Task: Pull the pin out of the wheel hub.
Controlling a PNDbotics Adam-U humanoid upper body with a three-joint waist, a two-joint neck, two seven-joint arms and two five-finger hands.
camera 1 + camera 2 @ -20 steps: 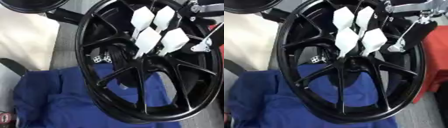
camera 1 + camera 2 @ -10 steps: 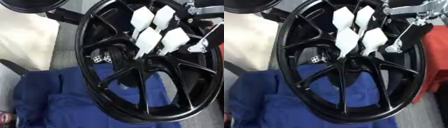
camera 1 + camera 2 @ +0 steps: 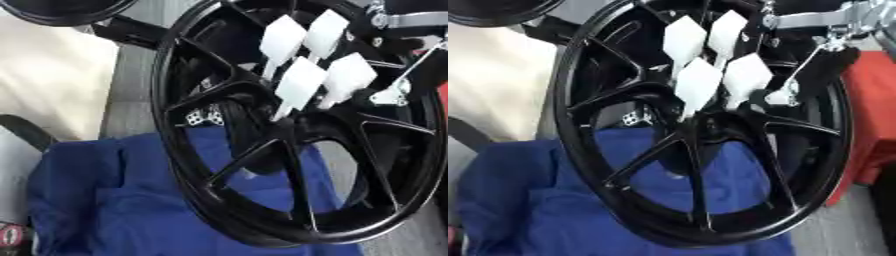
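Your right hand (image 3: 815, 55) reaches in from above the black wheel hub (image 3: 289, 130); you cannot tell how its fingers stand. Four white-tabbed pins (image 3: 302, 85) stand at the hub's centre, above the blue cloth (image 3: 114, 200).

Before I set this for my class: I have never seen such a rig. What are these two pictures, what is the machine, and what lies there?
Both pictures come from one stereo camera in a humanoid robot's head. They are its left eye and right eye, looking down at the same moment. A black wheel lies partly on a blue cloth. Four white flat-headed pins stand out of its hub. The silver and black right arm comes in from the upper right, above the wheel. Whether it holds anything cannot be told. The left hand is not shown. A red thing lies to the right.
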